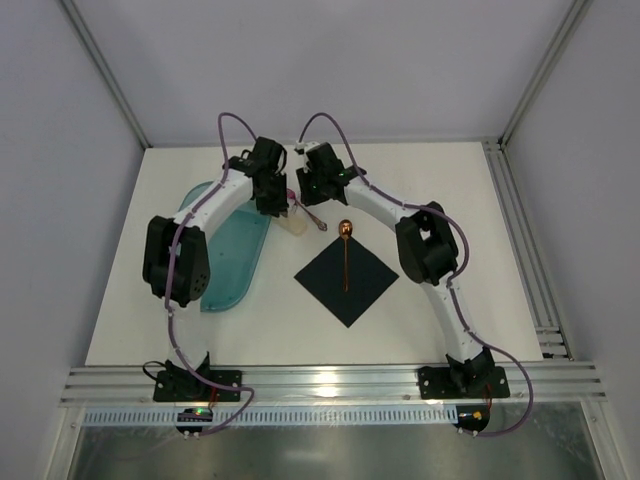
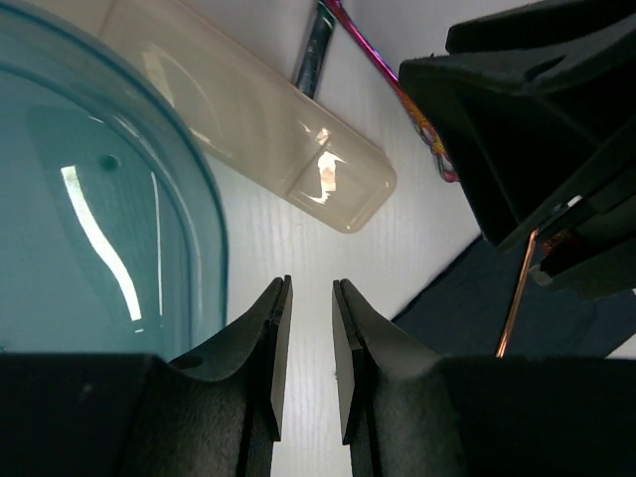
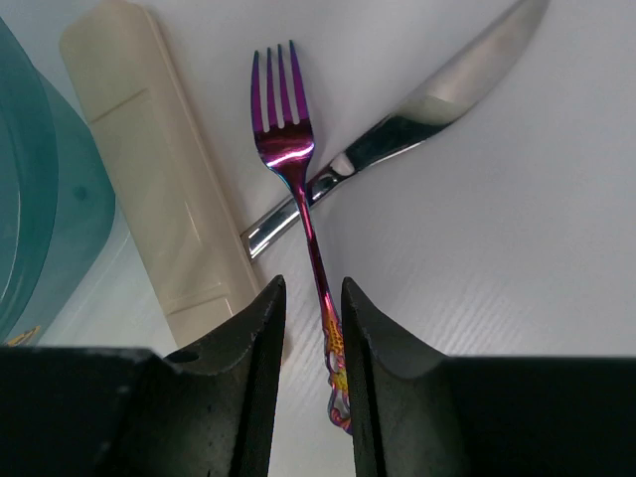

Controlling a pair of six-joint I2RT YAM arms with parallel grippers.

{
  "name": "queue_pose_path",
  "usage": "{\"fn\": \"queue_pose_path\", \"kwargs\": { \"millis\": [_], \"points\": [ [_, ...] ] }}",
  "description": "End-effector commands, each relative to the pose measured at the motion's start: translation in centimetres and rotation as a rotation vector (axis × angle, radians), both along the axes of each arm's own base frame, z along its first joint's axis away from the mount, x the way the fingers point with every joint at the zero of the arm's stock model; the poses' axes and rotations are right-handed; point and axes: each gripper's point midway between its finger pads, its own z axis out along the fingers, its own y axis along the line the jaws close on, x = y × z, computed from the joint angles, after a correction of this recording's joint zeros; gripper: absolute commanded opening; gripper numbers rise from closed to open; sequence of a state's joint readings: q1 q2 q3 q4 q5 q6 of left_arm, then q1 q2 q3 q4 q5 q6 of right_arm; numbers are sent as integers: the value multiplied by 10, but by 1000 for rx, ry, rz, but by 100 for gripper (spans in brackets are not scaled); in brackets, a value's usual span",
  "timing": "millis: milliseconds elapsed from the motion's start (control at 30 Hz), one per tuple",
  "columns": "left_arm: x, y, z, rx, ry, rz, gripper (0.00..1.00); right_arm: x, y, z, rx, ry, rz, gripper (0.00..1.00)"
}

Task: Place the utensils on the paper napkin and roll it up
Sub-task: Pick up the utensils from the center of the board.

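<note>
While the copper spoon (image 1: 345, 229) is lying on the dark navy napkin (image 1: 325, 285), with its bowl projecting just past the far corner onto the white table (image 1: 480, 200), both arms are reaching toward the far part of the table. The napkin is sitting as a diamond near the table's middle, to the right of the teal tub (image 1: 232, 262). The left fingers (image 2: 263, 358) are standing slightly parted, with a narrow gap and nothing between them, and are pointing at bare table between the tub's rim and a corner of the napkin. The right fingers (image 3: 253, 348) are likewise standing narrowly parted, straddling the handle of an iridescent purple fork (image 3: 286, 149). The gap is showing wider than the handle, and contact cannot be confirmed. The fork is lying across a silver knife (image 3: 427, 119), just beside a beige case (image 3: 159, 189), and all three are resting off the napkin.
</note>
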State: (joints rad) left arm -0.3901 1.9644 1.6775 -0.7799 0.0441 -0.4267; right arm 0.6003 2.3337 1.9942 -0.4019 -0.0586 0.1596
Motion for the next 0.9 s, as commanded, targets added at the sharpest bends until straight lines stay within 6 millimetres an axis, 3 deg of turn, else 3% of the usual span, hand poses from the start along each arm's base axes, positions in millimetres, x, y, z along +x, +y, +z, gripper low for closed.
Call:
{"fn": "queue_pose_path", "kwargs": {
  "millis": [0,133,367,533,700,867],
  "points": [
    [9,24,3,56,-23,61,27,2,24,14,3,-61,77,32],
    [10,34,1,68,-14,96,27,-4,34,-2,-54,-75,114,34],
    [13,54,-5,125,-5,144,27,1,26,-21,-131,-91,86,34],
    [15,46,6,81,-24,116,27,4,26,-7,-126,-119,80,34],
    [18,35,36,7,-96,98,29,5,27,35,-69,-183,70,34],
    [21,35,66,-23,-157,123,30,9,25,35,-99,-221,89,34]
  ]
}}
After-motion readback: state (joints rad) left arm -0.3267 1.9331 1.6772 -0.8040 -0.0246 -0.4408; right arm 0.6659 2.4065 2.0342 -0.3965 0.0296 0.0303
